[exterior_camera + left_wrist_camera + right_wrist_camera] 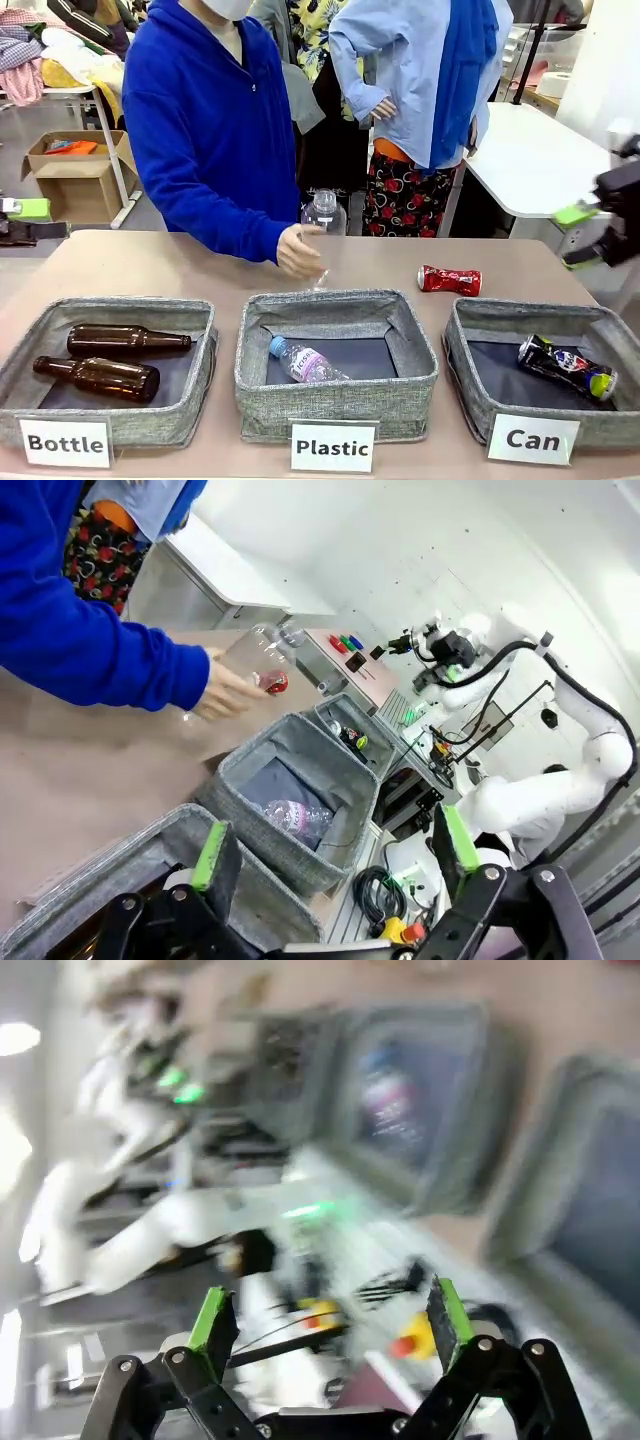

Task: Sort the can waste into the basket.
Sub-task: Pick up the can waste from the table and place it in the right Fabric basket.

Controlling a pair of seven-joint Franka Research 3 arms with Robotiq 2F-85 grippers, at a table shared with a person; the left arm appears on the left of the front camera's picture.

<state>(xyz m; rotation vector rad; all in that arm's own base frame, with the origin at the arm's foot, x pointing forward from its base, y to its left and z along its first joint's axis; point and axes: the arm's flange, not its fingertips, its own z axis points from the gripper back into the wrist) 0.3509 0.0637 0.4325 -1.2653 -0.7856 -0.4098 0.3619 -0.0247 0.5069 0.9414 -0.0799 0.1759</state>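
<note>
Showing sorting table [150,265] from robot's side. Black can [567,367] lying on its side inside basket [462,350] labelled "Can", near right. Crushed red can [449,281] on table, just beyond that basket's far rim, untouched. Right gripper [579,235] at far right, off table edge, jaws wide apart, empty. Left gripper [334,845] likewise spread wide, holding nothing. Person's hand [298,250] grips clear plastic bottle [323,212] behind middle bin [252,360].

right arm [560,790]: white, black cable [600,702] | left pincer [333,842]: black, green pads [212,852] | sleeve [90,640]: blue
</note>
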